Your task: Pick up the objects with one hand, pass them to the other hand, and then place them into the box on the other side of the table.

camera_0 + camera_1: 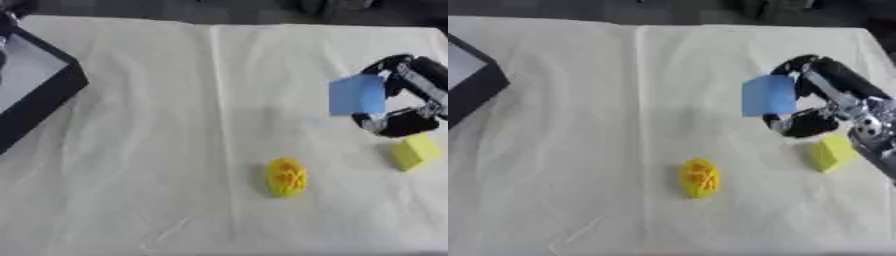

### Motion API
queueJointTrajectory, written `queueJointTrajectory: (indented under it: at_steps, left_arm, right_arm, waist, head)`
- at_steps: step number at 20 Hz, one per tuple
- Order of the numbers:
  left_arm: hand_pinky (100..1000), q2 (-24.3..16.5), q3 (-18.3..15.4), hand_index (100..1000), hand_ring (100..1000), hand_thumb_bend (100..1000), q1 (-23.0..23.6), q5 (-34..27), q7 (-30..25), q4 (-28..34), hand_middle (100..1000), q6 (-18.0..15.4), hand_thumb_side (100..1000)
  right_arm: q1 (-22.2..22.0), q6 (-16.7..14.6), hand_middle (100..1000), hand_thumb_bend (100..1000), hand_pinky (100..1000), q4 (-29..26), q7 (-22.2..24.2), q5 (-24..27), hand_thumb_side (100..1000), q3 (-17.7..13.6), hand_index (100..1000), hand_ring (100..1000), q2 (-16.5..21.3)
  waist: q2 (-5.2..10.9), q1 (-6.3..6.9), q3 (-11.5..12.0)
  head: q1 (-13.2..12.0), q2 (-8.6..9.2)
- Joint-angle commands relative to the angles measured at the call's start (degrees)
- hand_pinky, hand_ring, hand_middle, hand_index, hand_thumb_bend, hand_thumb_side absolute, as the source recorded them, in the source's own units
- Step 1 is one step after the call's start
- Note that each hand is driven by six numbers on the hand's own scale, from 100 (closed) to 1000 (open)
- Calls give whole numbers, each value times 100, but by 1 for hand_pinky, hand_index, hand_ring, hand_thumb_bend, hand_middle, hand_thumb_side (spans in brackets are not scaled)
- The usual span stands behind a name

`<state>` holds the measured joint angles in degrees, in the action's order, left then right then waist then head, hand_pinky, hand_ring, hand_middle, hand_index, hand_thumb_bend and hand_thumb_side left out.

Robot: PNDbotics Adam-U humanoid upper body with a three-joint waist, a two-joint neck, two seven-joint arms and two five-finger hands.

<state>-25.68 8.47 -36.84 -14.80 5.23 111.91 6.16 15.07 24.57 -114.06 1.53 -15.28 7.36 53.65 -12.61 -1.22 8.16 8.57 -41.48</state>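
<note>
Right hand (820, 102) pinches blue block (768, 95) — box (35, 85) cut off.

A blue block (769, 95) is held up at three o'clock. A yellow block (831, 153) lies at four o'clock. A bumpy yellow oval (286, 177) lies near six. The black box (37, 85) sits at nine o'clock.

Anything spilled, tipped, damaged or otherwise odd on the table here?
Nothing stands out. The right hand holds a blue block above the cloth; the yellow block and yellow oval object lie apart, and the box sits far left.
</note>
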Motion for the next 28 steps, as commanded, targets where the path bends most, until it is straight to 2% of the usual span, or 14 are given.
queueJointTrajectory:
  at_steps: [1, 3, 8, 11, 13, 16, 22, 28]
  left_arm:
    - [880, -527, 215, 856, 1000, 100, -372, 259, -241, 249, 738, -260, 538]
    - [875, -805, 471, 859, 1000, 100, -650, 430, -412, 264, 747, -336, 518]
    - [858, -1495, 1155, 861, 1000, 100, -1341, 855, -837, 268, 758, -198, 462]
    - [861, -1665, 1583, 869, 1000, 119, -1769, 1119, -1100, 268, 766, -29, 424]
    - [870, -1612, 1877, 878, 1000, 162, -2063, 1299, -1281, 268, 777, 75, 395]
    - [869, -1440, 2297, 886, 1000, 222, -2483, 1558, -1540, 268, 786, 282, 345]
    - [858, -1112, 3053, 889, 1000, 356, -3262, 2082, -2064, -65, 800, 797, 202]
    - [857, -829, 3606, 902, 1000, 464, -3624, 2589, -2571, -441, 818, 1257, 189]
  right_arm:
    - [364, 224, 469, 100, 563, -53, -274, 272, 100, -140, 495, 520, -274]
    - [642, 394, 468, 100, 553, -53, -445, 424, 100, -41, 495, 519, -551]
    - [1323, 818, 468, 100, 548, -53, -870, 394, 100, 460, 495, 515, -1242]
    - [1556, 1051, 468, 100, 550, -53, -1133, 315, 100, 823, 496, 515, -1670]
    - [1628, 1163, 468, 100, 551, -53, -1314, 249, 100, 1106, 496, 514, -1951]
    - [1681, 1240, 467, 100, 548, -53, -1573, 259, 100, 1477, 495, 513, -2171]
    - [1736, 1112, 465, 100, 544, -53, -2097, 293, 100, 1931, 492, 511, -2247]
    - [1779, 878, 465, 100, 539, -53, -2504, 239, 100, 2325, 491, 511, -2285]
  waist:
    - [120, -11, -25]
    - [151, 28, -50]
    - [160, 71, -124]
    - [150, 74, -122]
    - [151, 73, -92]
    - [147, 80, -20]
    - [139, 73, 77]
    - [135, 87, 99]
  head:
    - [-111, -109]
    - [-160, -132]
    - [-331, -154]
    - [-395, -138]
    - [-410, -123]
    - [-392, -100]
    - [-366, -42]
    - [-440, -39]
